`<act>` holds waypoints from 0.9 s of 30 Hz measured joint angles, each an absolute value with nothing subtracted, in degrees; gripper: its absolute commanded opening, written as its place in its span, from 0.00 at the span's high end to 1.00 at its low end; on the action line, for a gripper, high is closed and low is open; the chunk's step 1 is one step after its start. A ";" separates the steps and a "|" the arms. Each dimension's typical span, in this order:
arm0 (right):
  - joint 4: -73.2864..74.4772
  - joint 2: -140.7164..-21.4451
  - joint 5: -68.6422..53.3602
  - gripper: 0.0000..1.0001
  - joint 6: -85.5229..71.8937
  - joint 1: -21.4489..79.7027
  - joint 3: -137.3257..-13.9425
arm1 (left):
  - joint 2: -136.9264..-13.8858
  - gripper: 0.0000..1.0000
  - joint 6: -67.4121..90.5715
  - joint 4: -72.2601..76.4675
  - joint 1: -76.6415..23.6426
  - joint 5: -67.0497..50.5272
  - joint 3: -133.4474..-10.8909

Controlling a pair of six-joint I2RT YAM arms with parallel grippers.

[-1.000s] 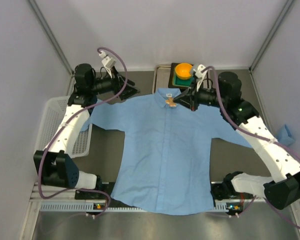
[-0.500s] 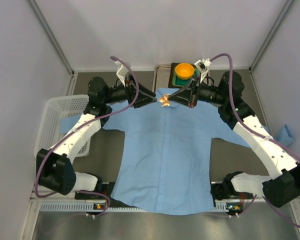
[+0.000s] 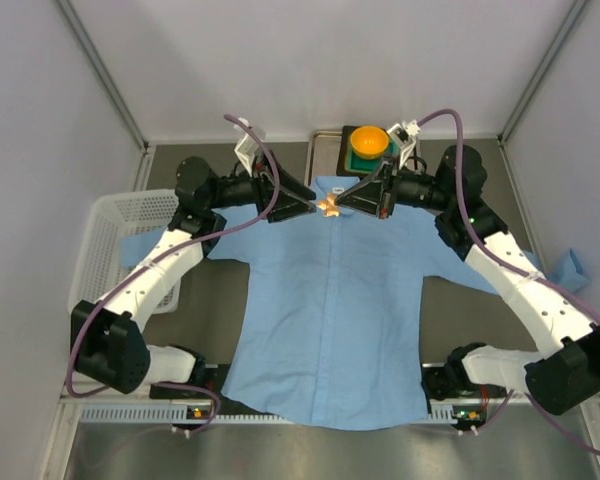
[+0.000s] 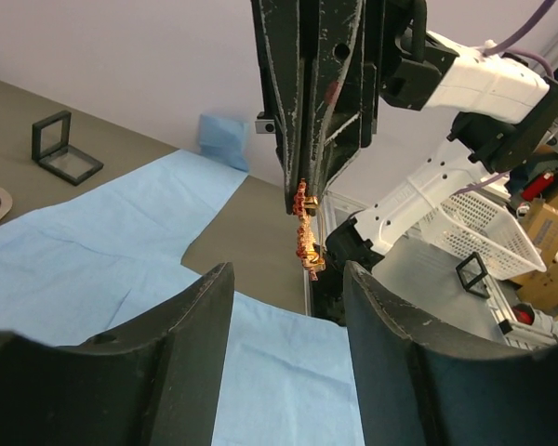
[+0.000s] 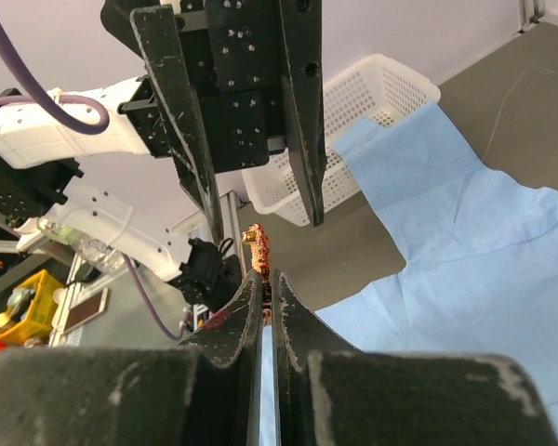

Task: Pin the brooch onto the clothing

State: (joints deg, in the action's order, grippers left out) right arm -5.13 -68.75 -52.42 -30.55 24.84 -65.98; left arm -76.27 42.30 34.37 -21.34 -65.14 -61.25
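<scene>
Pale walls close in a dark tabletop [image 3: 212,292], on which the light blue shirt [image 3: 325,320] lies spread flat, front up, sleeves out to either side. An orange bowl [image 3: 368,140] sits beyond its neck end and a white basket [image 3: 108,240] stands at the left edge.

Over the neck end of the shirt the two arms meet tip to tip. The right end effector [image 3: 339,206] is clamped shut on the brooch [image 3: 328,206]. In the wrist views the small red-orange pin sticks out past the pinched fingertips, clear of the cloth below, which it does not appear to touch. The left end effector [image 3: 311,207] faces it from the opposite side with its fingers apart and nothing between them. In its own view the brooch hangs just ahead, in line with the gap. Whether the tips already flank the free end of the pin I cannot tell.

By my reading, the brooch is picked up and carried to the garment, and the step in hand is a two-armed handling of it above the neck, probably to grasp its free end or work its clasp. Pinning itself is not yet done. The next move calls for very fine alignment: the left fingers should close on the exposed part without twisting it out of the right grip. The pin's point must then be brought down to catch the fabric.
</scene>
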 measured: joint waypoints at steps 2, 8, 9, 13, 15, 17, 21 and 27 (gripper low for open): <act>-5.21 -68.75 -52.45 1.00 -30.74 24.84 -65.98 | -76.25 0.47 41.91 34.24 -22.06 -65.17 -61.25; -5.98 -68.75 -52.82 1.00 -31.31 24.84 -65.98 | -76.25 0.61 41.39 33.74 -23.55 -65.14 -61.25; -6.02 -68.75 -52.88 1.00 -31.31 24.86 -65.98 | -76.25 0.63 41.30 33.69 -23.57 -65.12 -61.25; -5.98 -68.75 -53.19 1.00 -31.24 24.97 -65.95 | -76.25 0.70 41.47 33.58 -23.62 -65.12 -61.25; -5.98 -68.75 -53.23 1.00 -31.11 24.99 -65.95 | -76.25 0.69 41.54 33.61 -23.62 -65.12 -61.28; -5.91 -68.75 -53.25 1.00 -31.03 24.99 -65.95 | -76.25 0.69 41.71 33.63 -23.62 -65.12 -61.28; -5.85 -68.75 -53.25 1.00 -30.55 24.99 -65.95 | -76.25 0.70 41.91 33.65 -23.62 -65.12 -61.28; -4.97 -68.75 -53.23 1.00 -29.82 25.02 -65.95 | -76.25 0.80 42.13 33.67 -23.62 -65.08 -61.28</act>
